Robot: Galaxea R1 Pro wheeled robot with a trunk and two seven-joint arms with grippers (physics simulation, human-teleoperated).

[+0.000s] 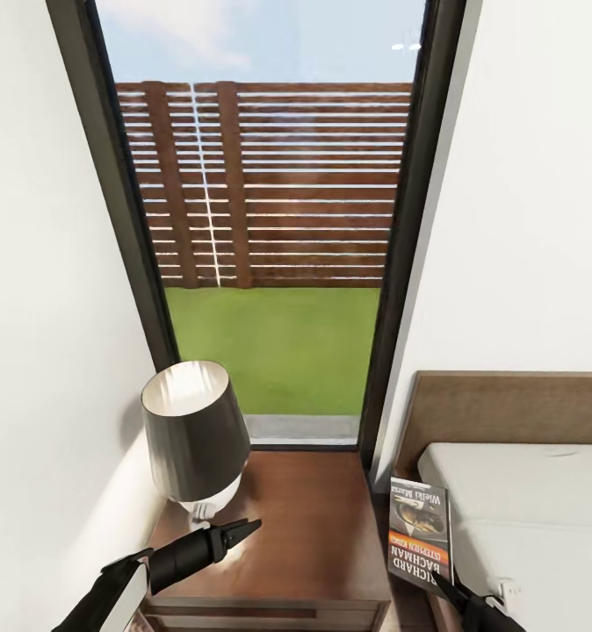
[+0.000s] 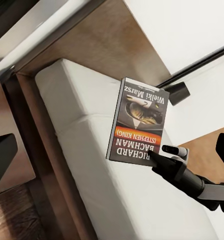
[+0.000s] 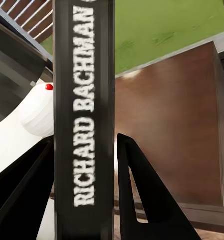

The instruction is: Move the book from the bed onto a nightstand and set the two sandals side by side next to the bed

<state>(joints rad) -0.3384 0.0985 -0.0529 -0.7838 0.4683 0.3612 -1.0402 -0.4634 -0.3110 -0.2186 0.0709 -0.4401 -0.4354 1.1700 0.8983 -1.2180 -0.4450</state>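
One of two jobs under way, none finished yet. Right hand (image 2: 167, 156) clamped on the book (image 1: 419, 537), fingers (image 3: 141, 200) on either side of its spine, cover upright and lifted clear of the bed (image 1: 524, 491), above the gap between mattress edge and nightstand (image 1: 314, 527). Ahead of that hand and to its left, open dark wood of the nightstand top; beyond, a lamp (image 1: 195, 434) with a dark shade over a white base at the far left corner. Left hand (image 1: 239, 529) hovering over the nightstand, just in front of the lamp base, carrying nothing; fingers spread wide open. Remaining for the book: a short carry leftward from the right hand, then lowering flat onto bare wood, clear of lamp and left hand, probably an easy placement given the free space. Sandals untouched as far as visible; pairing them beside the bed wholly outstanding.
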